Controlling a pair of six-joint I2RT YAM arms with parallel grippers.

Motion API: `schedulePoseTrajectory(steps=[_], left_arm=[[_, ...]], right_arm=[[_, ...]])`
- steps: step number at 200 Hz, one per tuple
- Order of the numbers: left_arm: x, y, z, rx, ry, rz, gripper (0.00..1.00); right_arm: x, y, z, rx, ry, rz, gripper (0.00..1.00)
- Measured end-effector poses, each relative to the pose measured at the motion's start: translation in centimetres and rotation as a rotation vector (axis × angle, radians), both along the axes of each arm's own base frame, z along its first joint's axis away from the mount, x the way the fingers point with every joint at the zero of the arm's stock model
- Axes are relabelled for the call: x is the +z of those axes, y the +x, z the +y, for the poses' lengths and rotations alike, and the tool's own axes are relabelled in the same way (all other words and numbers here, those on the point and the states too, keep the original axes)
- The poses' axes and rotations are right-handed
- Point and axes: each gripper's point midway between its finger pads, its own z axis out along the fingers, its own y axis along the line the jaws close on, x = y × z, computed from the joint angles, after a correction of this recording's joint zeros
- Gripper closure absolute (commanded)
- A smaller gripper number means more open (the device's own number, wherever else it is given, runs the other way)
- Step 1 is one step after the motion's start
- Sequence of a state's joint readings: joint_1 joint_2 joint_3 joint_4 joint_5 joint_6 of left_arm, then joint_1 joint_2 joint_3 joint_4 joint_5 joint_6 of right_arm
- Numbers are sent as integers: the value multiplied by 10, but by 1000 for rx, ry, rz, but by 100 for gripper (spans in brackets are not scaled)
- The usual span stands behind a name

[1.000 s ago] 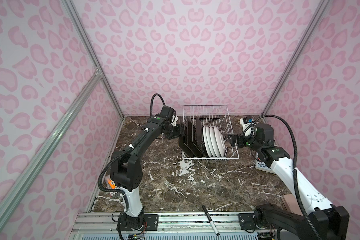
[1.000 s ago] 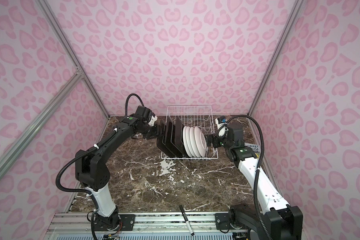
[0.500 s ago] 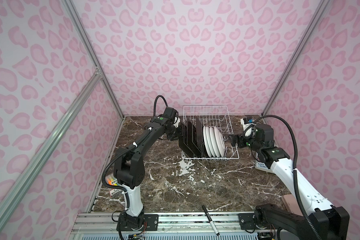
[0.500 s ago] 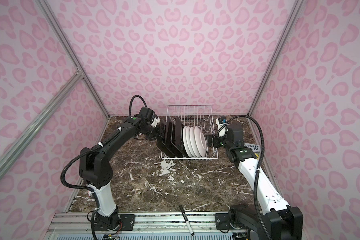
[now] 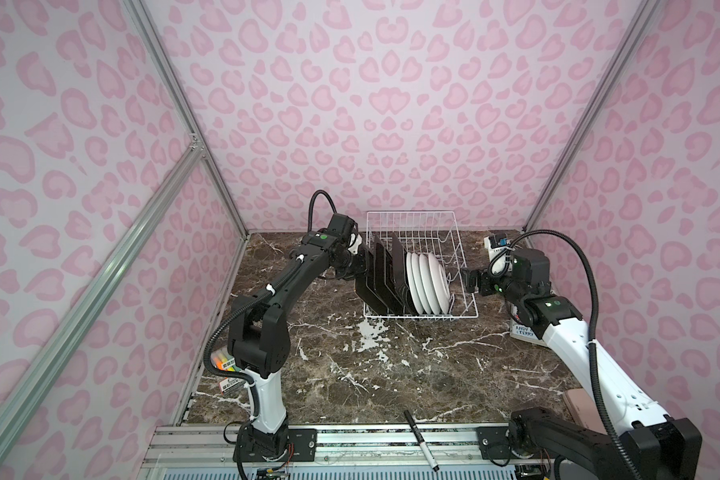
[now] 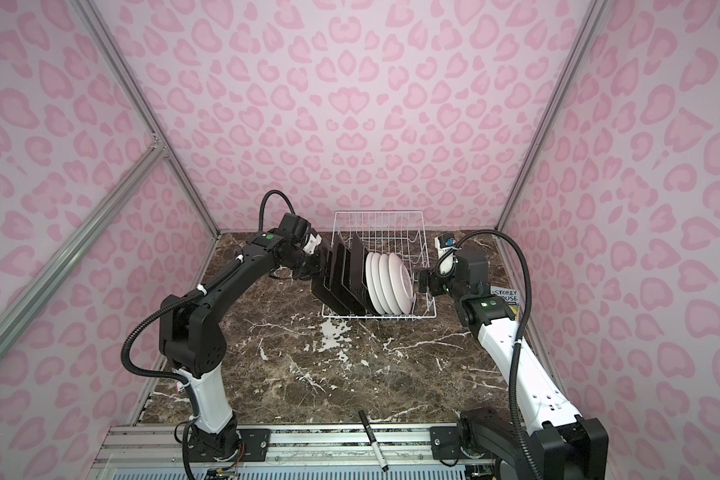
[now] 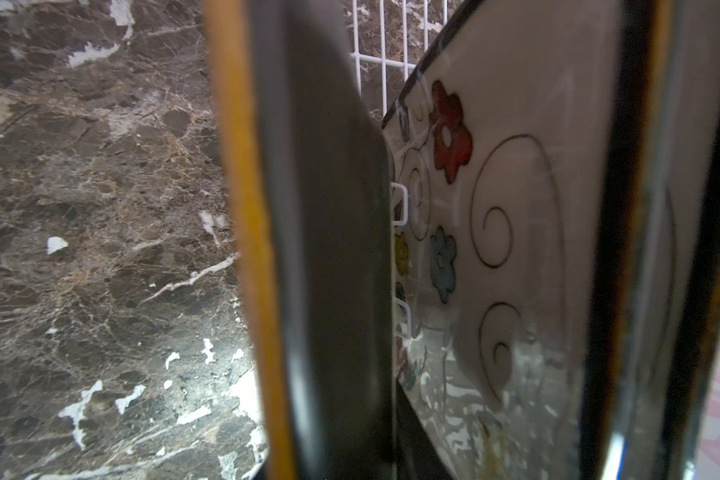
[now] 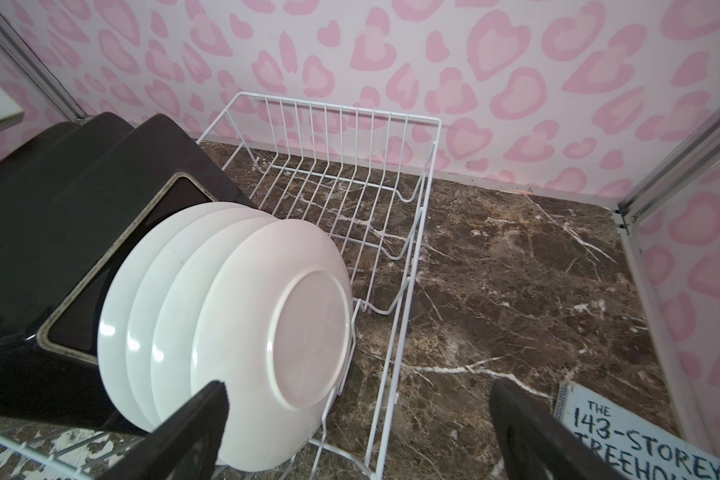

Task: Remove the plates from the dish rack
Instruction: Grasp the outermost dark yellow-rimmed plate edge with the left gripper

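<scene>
We see the dish rack [image 5: 412, 224] [image 6: 379, 224] at the back of the brown marble bench [image 5: 391, 374]. All the plates stand on their edges inside it, in one row. The dark square plates [image 5: 381, 274] [image 6: 341, 274] are at the left end of the row. Four round white plates [image 5: 428, 282] [image 6: 391, 286] lean just beside them.

The left end effector [image 5: 360, 266] [image 6: 316, 266] is right up against the outer square plate, on the rack's left side. Its wrist camera is very close to the plates. It shows a dark rim with an orange-brown edge. Behind that is a cream plate face [image 7: 516, 208] with red, blue and yellow flowers and black curls. We cannot tell if this end effector is gripping the plate or not.

The right end effector [image 5: 470, 282] [image 8: 362, 432] hangs at the rack's right side, near the last round plate [image 8: 266, 311]. Its two black fingers [image 8: 200, 424] stand wide apart and hold nothing.

A book [image 8: 640, 449] lies on the bench under the right arm. We read "THE 143-STOREY TREEHOUSE" on it. In a top view its edge [image 5: 524, 332] says "ANDY" and "TERRY". A black pen [image 5: 421, 440] lies on the front metal rail.
</scene>
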State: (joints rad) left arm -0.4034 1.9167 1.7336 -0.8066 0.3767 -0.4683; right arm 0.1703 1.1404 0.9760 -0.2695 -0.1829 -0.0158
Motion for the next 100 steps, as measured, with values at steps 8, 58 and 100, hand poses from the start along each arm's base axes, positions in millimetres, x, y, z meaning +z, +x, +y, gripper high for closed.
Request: schedulePoseTrajectory(steps=[8, 58, 100], left_arm=[[0, 0, -1, -2, -3, 1, 78], [5, -1, -10, 13, -69, 31, 96], [6, -1, -7, 23, -56, 25, 96]], right_arm=[[0, 0, 0, 2, -3, 2, 0], [-1, -2, 6, 37, 13, 7, 0], [6, -3, 22, 124, 46, 6, 0]])
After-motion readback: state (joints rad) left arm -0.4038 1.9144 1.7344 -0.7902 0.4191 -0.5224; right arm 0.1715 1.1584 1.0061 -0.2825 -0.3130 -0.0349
